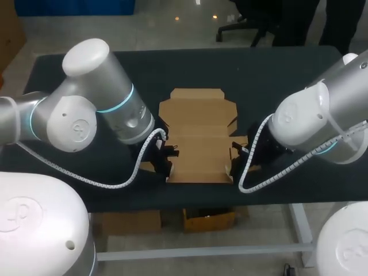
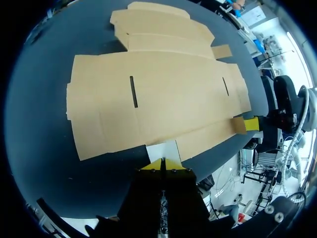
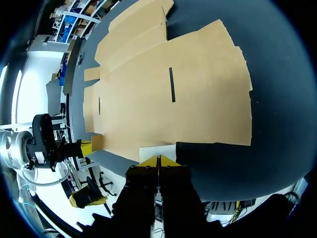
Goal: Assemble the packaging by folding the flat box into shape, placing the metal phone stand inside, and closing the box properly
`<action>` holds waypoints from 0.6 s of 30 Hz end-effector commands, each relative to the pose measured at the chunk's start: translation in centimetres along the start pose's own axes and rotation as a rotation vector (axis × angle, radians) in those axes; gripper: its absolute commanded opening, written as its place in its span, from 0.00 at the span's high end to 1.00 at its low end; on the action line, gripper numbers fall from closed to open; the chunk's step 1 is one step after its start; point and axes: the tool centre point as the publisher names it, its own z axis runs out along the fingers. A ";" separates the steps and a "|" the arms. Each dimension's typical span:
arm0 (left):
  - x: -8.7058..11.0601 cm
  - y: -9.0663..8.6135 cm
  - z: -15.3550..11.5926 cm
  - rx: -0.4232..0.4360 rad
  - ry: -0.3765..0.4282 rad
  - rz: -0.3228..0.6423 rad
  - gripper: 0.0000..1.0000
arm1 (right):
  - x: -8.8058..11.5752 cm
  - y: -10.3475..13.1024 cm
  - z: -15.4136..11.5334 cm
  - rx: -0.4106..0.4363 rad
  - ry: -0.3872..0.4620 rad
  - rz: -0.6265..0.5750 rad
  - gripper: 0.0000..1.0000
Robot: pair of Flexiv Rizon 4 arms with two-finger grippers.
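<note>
The flat box [image 1: 198,135] lies unfolded on the dark bench [image 1: 259,75], between the two sets of jaws. The left jaws sit at its left edge, pressed together. Their yellow fingertips [image 2: 171,164] meet on a pale side flap [image 2: 162,148] that spreads out just ahead of them. They appear to pinch it, though the contact itself is hard to make out. The right jaws sit at the opposite edge in the same way, fingertips [image 3: 168,161] closed on that edge's side flap [image 3: 157,150]. A dark slot [image 2: 133,91] in the main panel lies farther ahead of the left jaws.
</note>
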 end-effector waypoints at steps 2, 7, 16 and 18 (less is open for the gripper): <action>0.4 -0.1 0.3 -0.004 -0.007 0.001 1.00 | 0.0 0.2 0.6 0.011 -0.003 -0.002 1.00; 0.7 0.0 0.3 0.003 -0.005 0.001 1.00 | 0.0 0.1 0.9 0.012 -0.010 0.000 1.00; 1.0 0.1 0.6 0.015 -0.008 0.001 1.00 | -0.1 0.0 1.0 0.014 -0.014 0.001 1.00; 1.1 0.1 0.8 0.016 -0.008 0.000 1.00 | -0.1 0.0 1.0 0.015 -0.015 0.001 1.00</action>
